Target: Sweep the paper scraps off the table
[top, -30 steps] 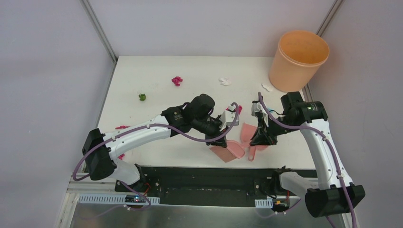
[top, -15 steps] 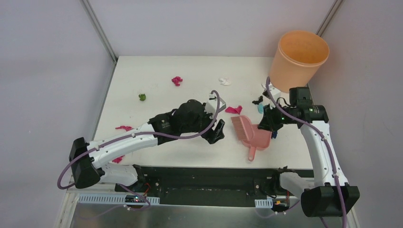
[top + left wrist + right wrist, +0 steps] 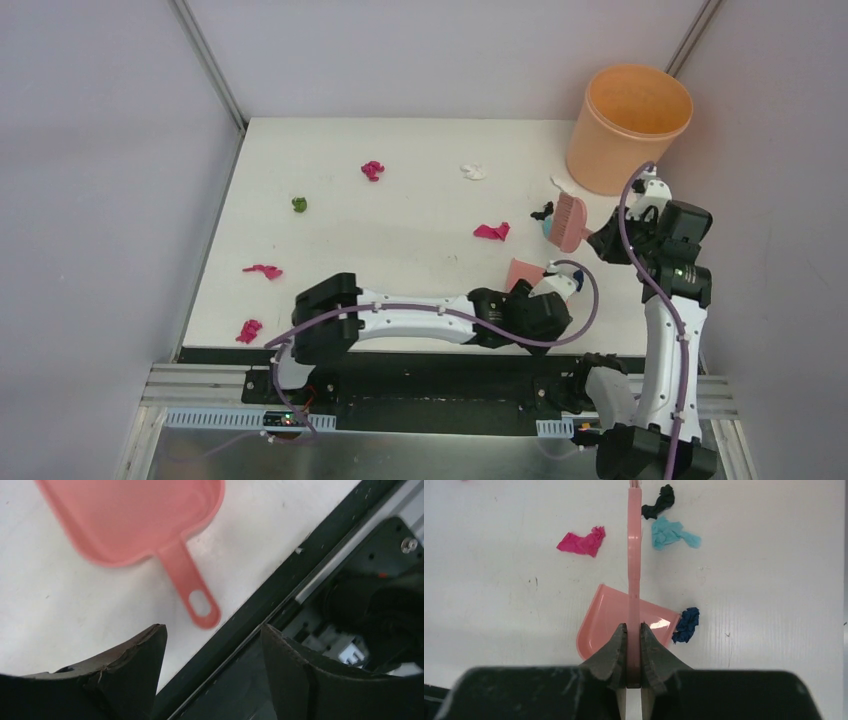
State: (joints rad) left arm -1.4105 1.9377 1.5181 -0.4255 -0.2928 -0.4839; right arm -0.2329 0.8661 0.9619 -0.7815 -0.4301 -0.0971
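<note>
Front edge: a black strip point(image 3: 250, 615) borders the matte white table point(image 3: 400, 215). The left arm lies low along this edge. The left claw point(image 3: 212, 632) hangs over the strip, its dark, scuffed fingers point(image 3: 132, 672) wide apart with nothing between them.

Just beyond it is the pink dustpan point(image 3: 130, 520), smooth plastic, lying flat on the table. Its slim handle ends in an oval hang-hole. The pan is cut off in the left wrist view and half hidden by the arm from above.

The right claw point(image 3: 633, 630) is clamped on the pink hand brush point(image 3: 634, 545), which shows edge-on as a thin strip. Cannot tell whether the bristles touch the table.

The paper scraps point(image 3: 247, 330) are small, crumpled, and all on the table:
- The dark blue scrap point(image 3: 686, 624) lies against the dustpan's corner.
- The teal scrap point(image 3: 671, 534) and black scrap point(image 3: 659, 502) sit just beside the brush.
- The magenta scrap point(image 3: 583, 542) is on the brush's other side.
- Farther out are the green scrap point(image 3: 299, 204) and the white scrap point(image 3: 473, 171).

At the far right corner stands a round orange bucket point(image 3: 630, 125).
</note>
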